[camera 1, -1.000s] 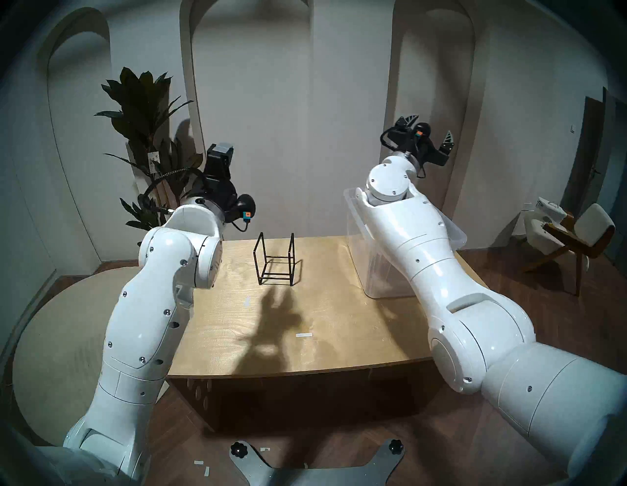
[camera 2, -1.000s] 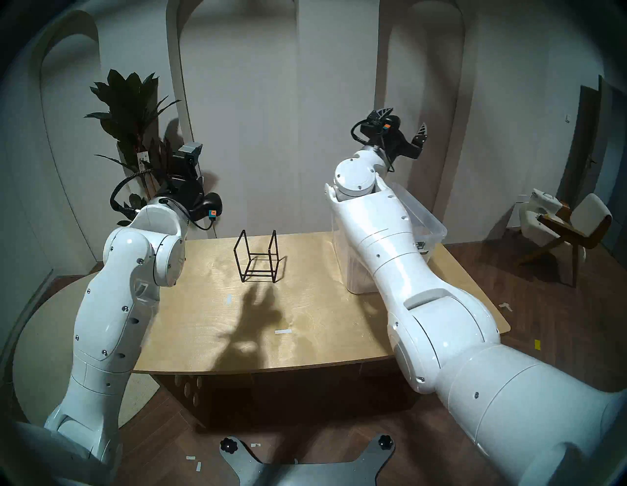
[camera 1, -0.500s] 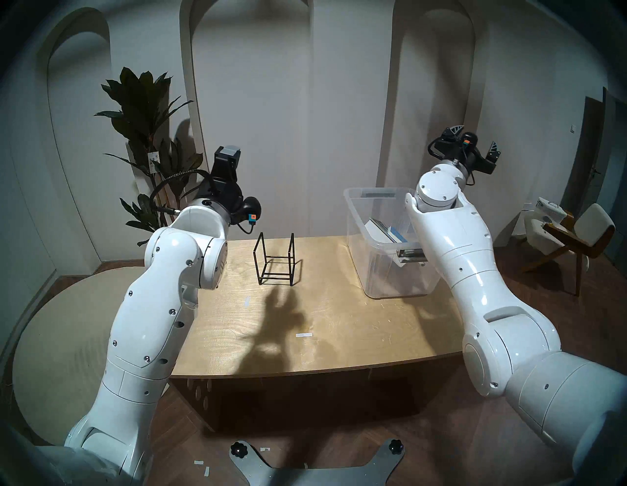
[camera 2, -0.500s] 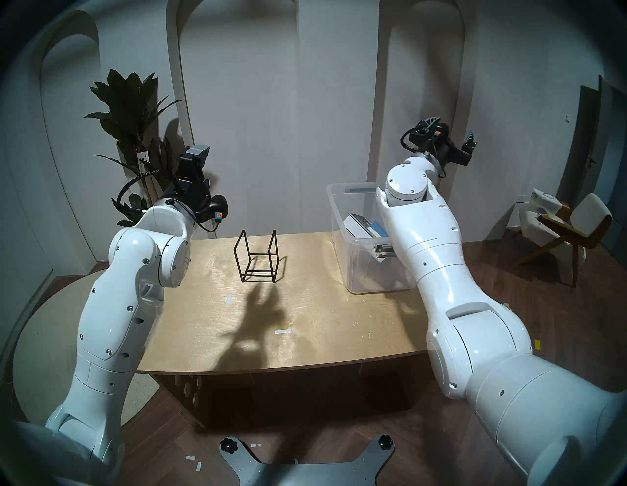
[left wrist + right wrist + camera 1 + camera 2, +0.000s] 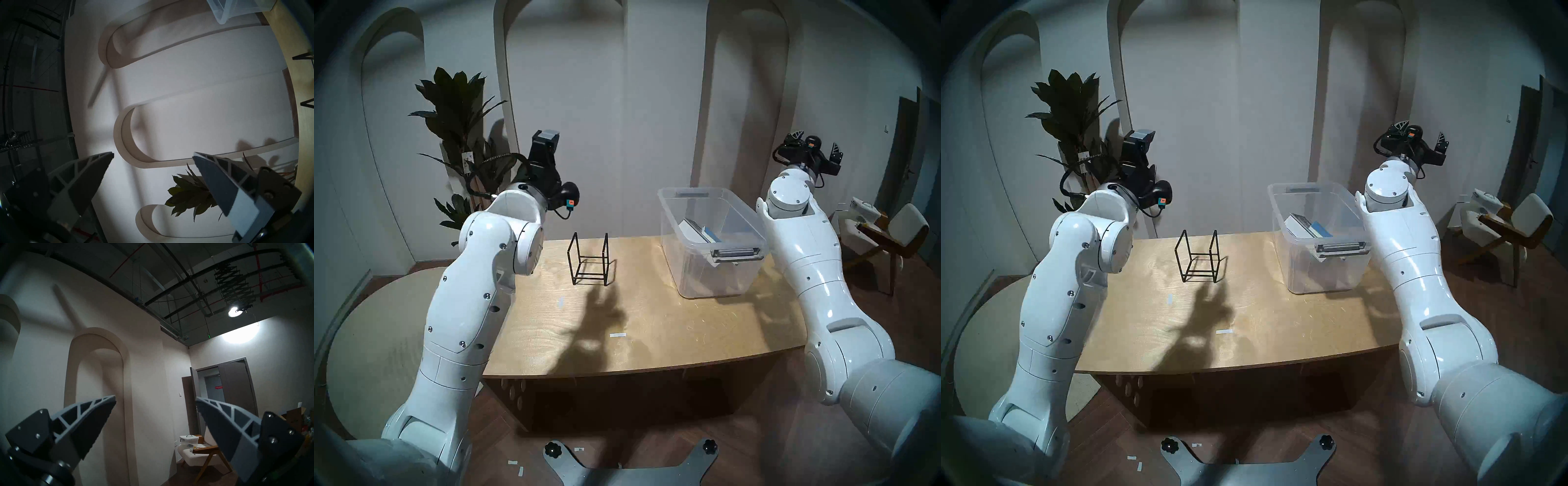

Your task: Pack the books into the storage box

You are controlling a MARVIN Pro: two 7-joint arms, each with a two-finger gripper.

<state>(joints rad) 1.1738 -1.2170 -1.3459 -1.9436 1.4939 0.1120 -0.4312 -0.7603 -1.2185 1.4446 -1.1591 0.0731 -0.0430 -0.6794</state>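
The clear storage box (image 5: 704, 275) stands on the table's right rear, with grey latch handles at both ends. Several books (image 5: 699, 228) lie slanted inside it, white and blue; they also show in the right head view (image 5: 1305, 224). My right gripper (image 5: 816, 142) is open and empty, raised high to the right of the box and pointing at the wall; its wrist view shows the open fingers (image 5: 95, 414). My left gripper (image 5: 153, 155) is open and empty, raised above the table's left rear corner (image 5: 545, 135).
An empty black wire rack (image 5: 590, 259) stands at the wooden table's (image 5: 653, 336) rear middle. A potted plant (image 5: 456, 112) is behind my left arm. A chair (image 5: 887, 234) with a white box on it stands at the far right.
My right arm has swung to the right, off the storage box, uncovering the box and the books in it. My left arm has risen a little and shifted right.
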